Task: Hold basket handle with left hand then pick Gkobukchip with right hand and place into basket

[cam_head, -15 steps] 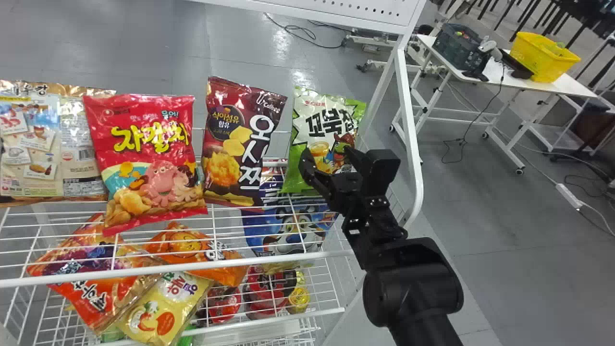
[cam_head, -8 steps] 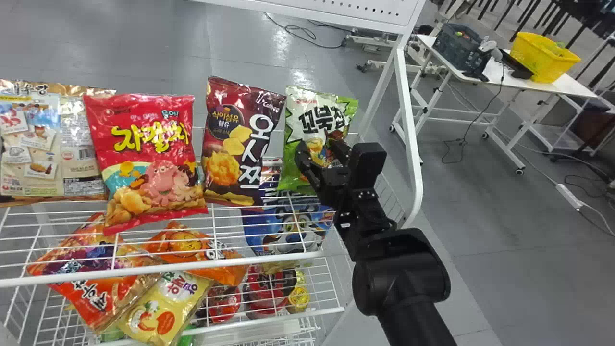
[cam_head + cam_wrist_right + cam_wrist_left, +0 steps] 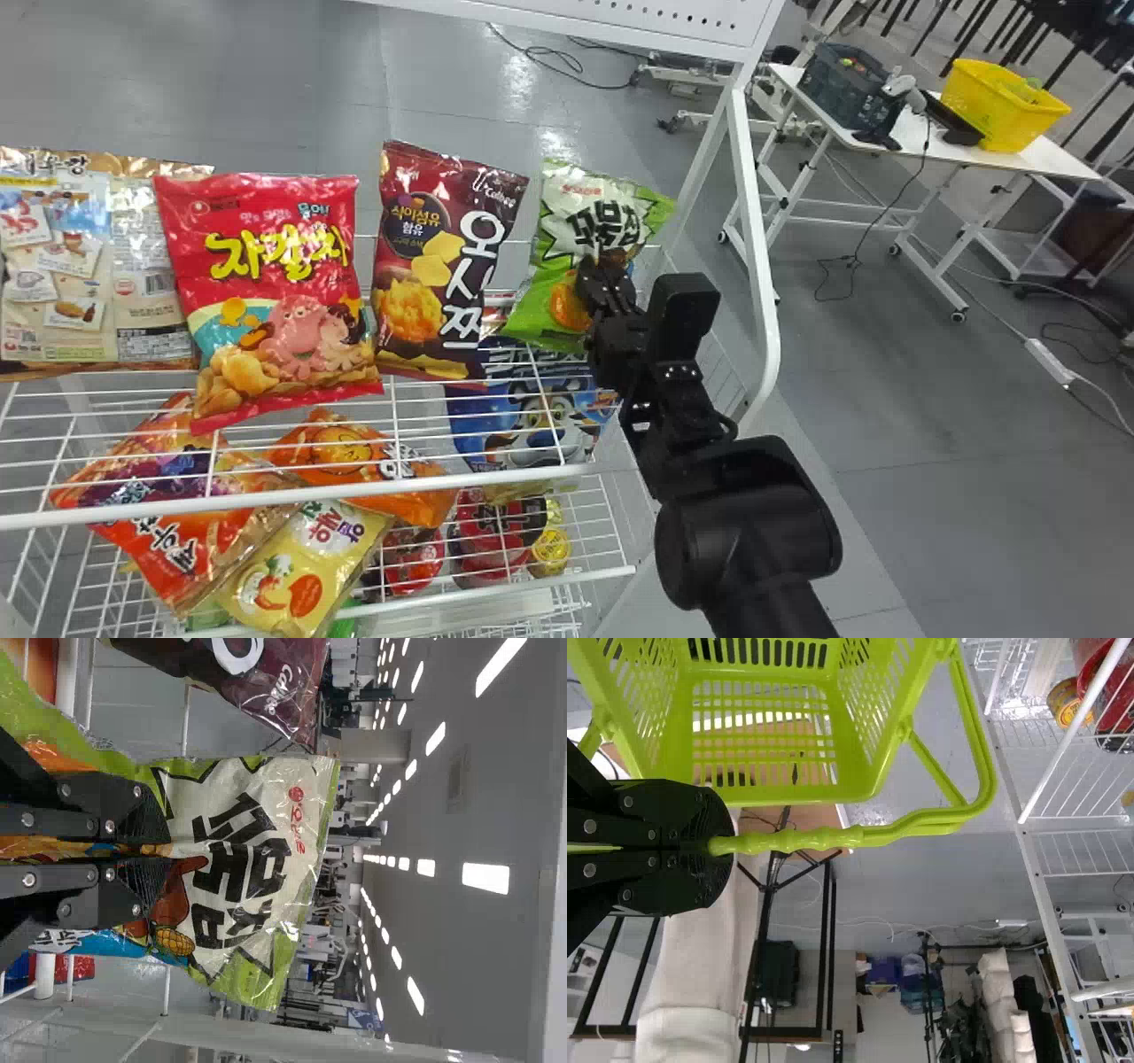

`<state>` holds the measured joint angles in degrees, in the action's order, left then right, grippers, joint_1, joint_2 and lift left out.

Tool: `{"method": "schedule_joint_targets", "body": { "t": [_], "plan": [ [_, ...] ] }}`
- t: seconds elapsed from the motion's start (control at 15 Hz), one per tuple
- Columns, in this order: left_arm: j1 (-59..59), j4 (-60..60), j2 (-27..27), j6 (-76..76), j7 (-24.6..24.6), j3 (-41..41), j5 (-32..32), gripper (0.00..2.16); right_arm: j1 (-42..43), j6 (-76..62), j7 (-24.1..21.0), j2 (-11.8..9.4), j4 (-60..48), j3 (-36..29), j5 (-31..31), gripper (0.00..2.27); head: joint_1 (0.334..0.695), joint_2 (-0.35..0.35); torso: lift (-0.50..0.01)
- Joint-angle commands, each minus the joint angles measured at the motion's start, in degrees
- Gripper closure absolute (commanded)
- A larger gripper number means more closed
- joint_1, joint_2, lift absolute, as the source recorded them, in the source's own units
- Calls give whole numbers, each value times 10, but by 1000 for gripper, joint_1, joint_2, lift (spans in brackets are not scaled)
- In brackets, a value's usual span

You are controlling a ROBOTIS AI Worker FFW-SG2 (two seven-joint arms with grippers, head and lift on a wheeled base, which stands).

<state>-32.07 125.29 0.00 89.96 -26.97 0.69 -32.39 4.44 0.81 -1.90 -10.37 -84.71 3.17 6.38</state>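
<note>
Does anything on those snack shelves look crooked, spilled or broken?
I see no spill or tear. The green bag tilts and is creased where the right tool pinches it. Below, the yellow bag and orange bag lie askew, overlapping. The beige bag stands back side out, unlike its neighbors.

The right gripper [image 3: 606, 266] pinches the green-and-white Gkobukchip [image 3: 239, 850] between its two fingers; a maroon snack bag [image 3: 279, 693] stands left of it; white rack bars [image 3: 44, 974] lie near; ceiling lights [image 3: 485, 877] glow far off.

Gkobukchip [image 3: 580, 226] right of snack bags [image 3: 275, 257], bins [image 3: 1003, 115] on table [image 3: 908, 133] behind, right
</note>
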Motion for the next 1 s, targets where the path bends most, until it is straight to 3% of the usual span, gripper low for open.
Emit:
{"method": "schedule_joint_targets", "body": {
  "t": [0.0,0.4,0.73,0.93],
  "plan": [
    [-12,25,-1,1,1,4,-1,2088,-21,6,-6,0,-31,-7,4,1953,695,-350,-32],
    [-18,44,-1,1,8,10,3,2088,-109,71,-9,-8,-194,-19,72,1953,695,-350,-32],
    [-16,51,-1,1,13,28,8,2088,-205,211,-9,-33,-370,-63,135,1949,695,-350,-32],
    [-16,61,-1,1,19,36,10,2088,-264,262,-8,-34,-446,-82,138,1949,695,-350,-32]
  ]
}}
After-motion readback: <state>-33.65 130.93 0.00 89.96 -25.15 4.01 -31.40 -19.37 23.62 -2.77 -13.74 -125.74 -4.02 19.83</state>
